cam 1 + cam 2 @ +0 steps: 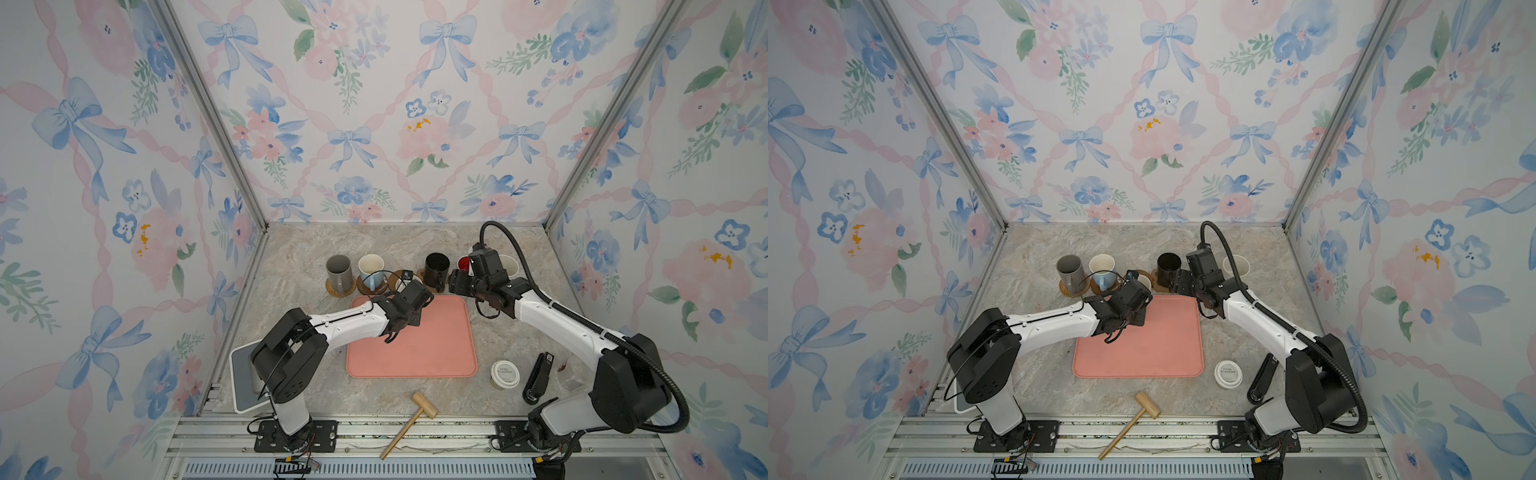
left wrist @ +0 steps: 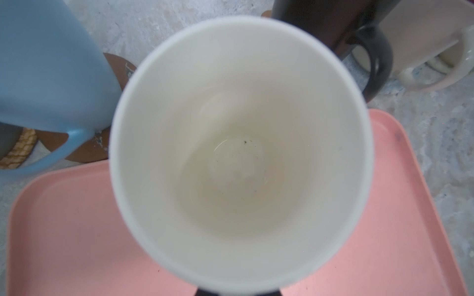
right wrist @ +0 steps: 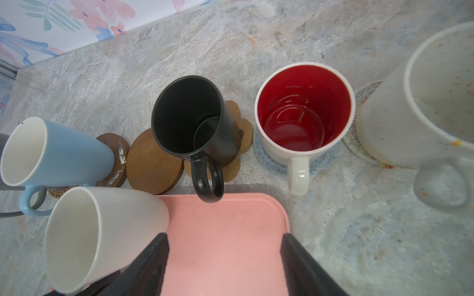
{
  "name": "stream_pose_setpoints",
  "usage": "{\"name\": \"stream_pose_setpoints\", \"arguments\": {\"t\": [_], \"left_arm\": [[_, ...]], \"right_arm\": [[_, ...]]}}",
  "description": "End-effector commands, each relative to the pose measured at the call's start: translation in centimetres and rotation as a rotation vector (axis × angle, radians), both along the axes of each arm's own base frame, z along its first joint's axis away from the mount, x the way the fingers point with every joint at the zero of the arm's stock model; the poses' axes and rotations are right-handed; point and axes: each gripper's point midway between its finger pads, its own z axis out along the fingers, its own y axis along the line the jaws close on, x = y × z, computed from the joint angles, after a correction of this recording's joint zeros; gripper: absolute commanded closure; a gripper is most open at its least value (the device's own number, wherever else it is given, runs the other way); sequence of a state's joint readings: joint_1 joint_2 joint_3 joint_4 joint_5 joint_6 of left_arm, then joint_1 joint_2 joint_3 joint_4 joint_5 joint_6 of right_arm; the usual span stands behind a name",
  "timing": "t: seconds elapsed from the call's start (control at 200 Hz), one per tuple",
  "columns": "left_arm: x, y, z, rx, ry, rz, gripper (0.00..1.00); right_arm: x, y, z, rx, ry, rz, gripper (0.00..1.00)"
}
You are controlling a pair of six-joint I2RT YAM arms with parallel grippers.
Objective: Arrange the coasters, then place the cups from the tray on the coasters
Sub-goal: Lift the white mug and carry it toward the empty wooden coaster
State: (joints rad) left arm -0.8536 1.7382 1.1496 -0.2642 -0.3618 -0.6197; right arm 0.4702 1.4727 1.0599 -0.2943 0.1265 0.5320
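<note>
Fingers (image 3: 151, 264) of the right gripper (image 3: 223, 258) stand wide apart above the pink tray (image 3: 225, 230), gripping nothing; the left gripper (image 1: 406, 285) is clamped tight on the cream mug (image 2: 238, 153) at the middle of the tray's far edge, just beside the bare round wooden coaster (image 3: 151, 164).

Twin white-and-black arms (image 1: 345, 324) on black base plates (image 1: 324, 434).
A ribbed black hose (image 1: 520, 254) runs along the right arm (image 1: 557, 322).
</note>
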Motion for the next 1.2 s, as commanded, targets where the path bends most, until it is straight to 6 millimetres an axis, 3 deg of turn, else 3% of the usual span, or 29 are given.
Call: {"name": "stream_pose_setpoints", "arguments": {"t": [0.0,0.3,1.195], "left_arm": [[2.1,-0.7,3.6,-0.022,-0.101,-0.002,1.00],[4.5,0.0,4.4,-0.001,-0.115,0.008,1.00],[8.6,0.9,1.9,0.074,-0.066,0.030,1.00]], "right_arm": [[0.4,-0.5,0.8,0.004,-0.014,-0.012,0.28],[0.1,-0.9,1.0,0.002,-0.019,-0.019,0.28],[-0.1,-1.6,1.0,-0.002,-0.016,-0.029,0.28]]}}
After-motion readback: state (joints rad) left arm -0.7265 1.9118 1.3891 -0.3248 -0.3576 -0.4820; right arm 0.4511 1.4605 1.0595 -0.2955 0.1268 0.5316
